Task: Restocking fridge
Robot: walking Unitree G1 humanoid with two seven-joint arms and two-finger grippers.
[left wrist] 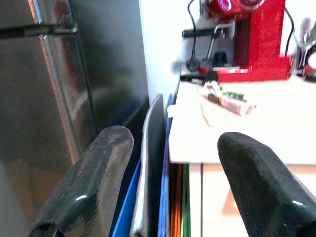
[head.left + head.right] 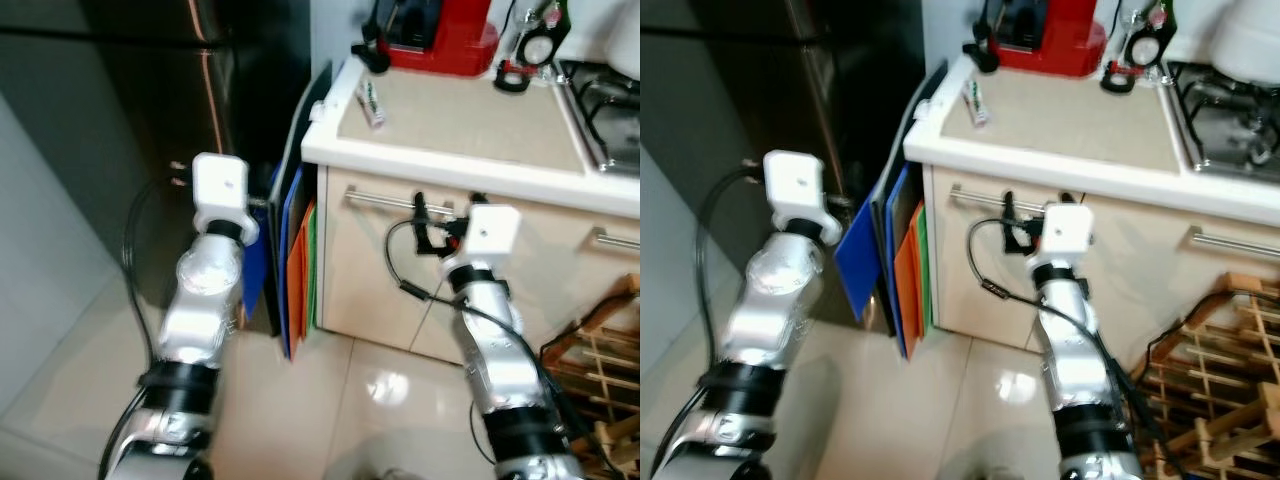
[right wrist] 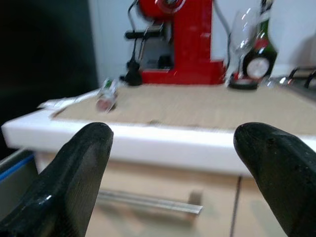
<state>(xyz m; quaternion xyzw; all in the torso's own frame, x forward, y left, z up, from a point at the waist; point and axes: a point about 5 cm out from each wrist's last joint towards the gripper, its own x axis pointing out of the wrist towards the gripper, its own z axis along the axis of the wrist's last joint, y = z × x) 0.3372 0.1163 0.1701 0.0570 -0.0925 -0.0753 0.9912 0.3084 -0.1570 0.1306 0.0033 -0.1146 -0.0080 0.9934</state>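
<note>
Left wrist view shows the left gripper (image 1: pixel 173 187) with its two black fingers spread wide apart and nothing between them, aimed at the narrow gap between the fridge (image 1: pixel 54 98) and the desk (image 1: pixel 247 143). Right wrist view shows the right gripper (image 3: pixel 173 173) likewise spread and empty, raised in front of the desk's white edge, above a drawer handle (image 3: pixel 148 201).

Beyond the left gripper, thin flat boards (image 2: pixel 298 260) in blue, orange and green stand on edge in that gap, leaning against the cabinet side. The fridge is a tall dark body with brushed metal doors, closed, with a slim vertical handle (image 1: pixel 59 89); that handle looks like the place to take hold, and the smooth metal may be slippery for hard fingers, while the door will probably resist at its seal.

On the beige desk top lies a small wrapped packet (image 2: pixel 371 102), apparently light and crinkly, best pinched across its narrow middle. Behind it stand a red glossy coffee machine (image 2: pixel 440 35), a wine glass (image 3: pixel 243 34) and a dark bottle (image 3: pixel 261 44), both fragile. A wooden rack (image 2: pixel 1220 380) sits on the pale tiled floor (image 2: pixel 330 400).
</note>
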